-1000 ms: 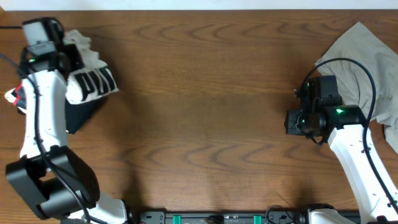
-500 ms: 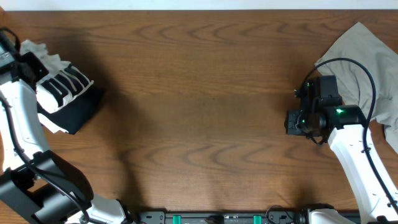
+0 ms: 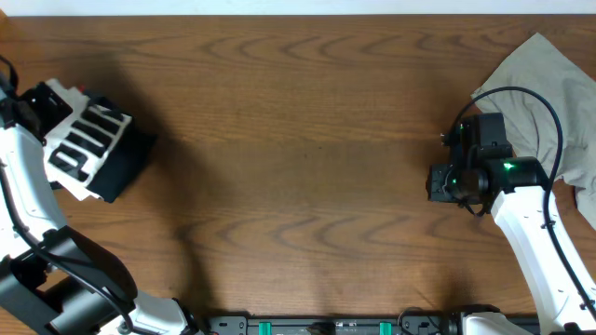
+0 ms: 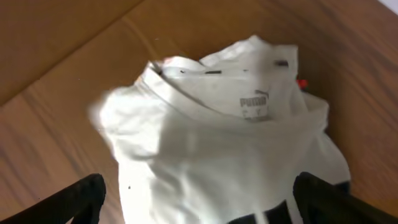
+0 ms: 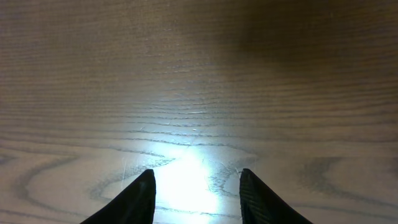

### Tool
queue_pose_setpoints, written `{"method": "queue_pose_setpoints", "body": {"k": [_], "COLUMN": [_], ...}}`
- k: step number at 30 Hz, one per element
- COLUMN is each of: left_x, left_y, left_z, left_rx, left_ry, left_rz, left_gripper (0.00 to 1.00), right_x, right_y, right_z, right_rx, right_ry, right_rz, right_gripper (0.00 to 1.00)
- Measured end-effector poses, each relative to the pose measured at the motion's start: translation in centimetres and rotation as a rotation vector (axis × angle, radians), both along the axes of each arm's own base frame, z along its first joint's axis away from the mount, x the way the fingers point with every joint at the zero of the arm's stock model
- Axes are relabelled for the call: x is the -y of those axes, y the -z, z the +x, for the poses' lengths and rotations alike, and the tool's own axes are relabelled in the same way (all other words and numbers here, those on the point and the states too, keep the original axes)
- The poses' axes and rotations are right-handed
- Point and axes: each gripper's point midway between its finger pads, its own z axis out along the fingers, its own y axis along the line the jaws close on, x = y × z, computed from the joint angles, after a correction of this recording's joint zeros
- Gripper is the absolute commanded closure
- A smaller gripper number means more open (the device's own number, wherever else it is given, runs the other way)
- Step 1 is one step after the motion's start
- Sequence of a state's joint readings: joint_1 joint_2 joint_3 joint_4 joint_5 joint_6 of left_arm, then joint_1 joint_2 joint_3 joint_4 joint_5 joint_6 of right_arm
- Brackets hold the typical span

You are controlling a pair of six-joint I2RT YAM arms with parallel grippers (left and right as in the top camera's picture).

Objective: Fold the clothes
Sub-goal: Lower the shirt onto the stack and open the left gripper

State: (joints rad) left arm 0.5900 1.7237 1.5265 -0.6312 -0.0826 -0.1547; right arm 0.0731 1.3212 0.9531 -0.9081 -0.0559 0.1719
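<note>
The white T-shirt [image 3: 86, 140] with the black stripes sits as a folded bundle on top of the black clothes [image 3: 126, 169] at the left edge of the desk [image 3: 298, 140], so that one looks pretty much done to me. The left gripper [image 4: 199, 199] hangs right over it, jaws wide apart, gripping nothing. The grey piece of clothing [image 3: 549, 102] lies rumpled in the far right corner, not folded yet. The right gripper [image 5: 196, 186] is near it over bare wood, jaws partly apart, empty.
</note>
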Motion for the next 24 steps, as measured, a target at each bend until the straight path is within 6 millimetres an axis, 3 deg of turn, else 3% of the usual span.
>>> {"method": "queue_pose_setpoints", "body": {"k": [7,14,17,21,24], "left_x": [-0.9,1.4,3.5,8.1,13.4], "left_y": [0.1,-0.1,-0.4,-0.7,-0.8], "left_z": [-0.9,1.3,3.0,5.4,7.5], "left_rx": [0.024,0.123,0.170,0.182,0.171], "left_ry": [-0.072,0.029,0.132,0.298,0.456], "left_rz": [-0.036,-0.151,-0.206,-0.235,-0.241], "left_gripper": [0.02,0.02,0.02,0.02,0.02], "right_x": [0.0,0.0,0.0,-0.4,-0.7], "right_y": [0.0,-0.1,-0.1,-0.4,-0.9], "right_z": [0.1,0.2,0.2,1.1,2.4], "right_rx": [0.005,0.006,0.008,0.047,0.105], "right_ry": [0.000,0.006,0.006,-0.006,-0.006], "right_rz": [0.000,0.003,0.004,0.024,0.039], "right_gripper": [0.56,0.38,0.24,0.01,0.01]}}
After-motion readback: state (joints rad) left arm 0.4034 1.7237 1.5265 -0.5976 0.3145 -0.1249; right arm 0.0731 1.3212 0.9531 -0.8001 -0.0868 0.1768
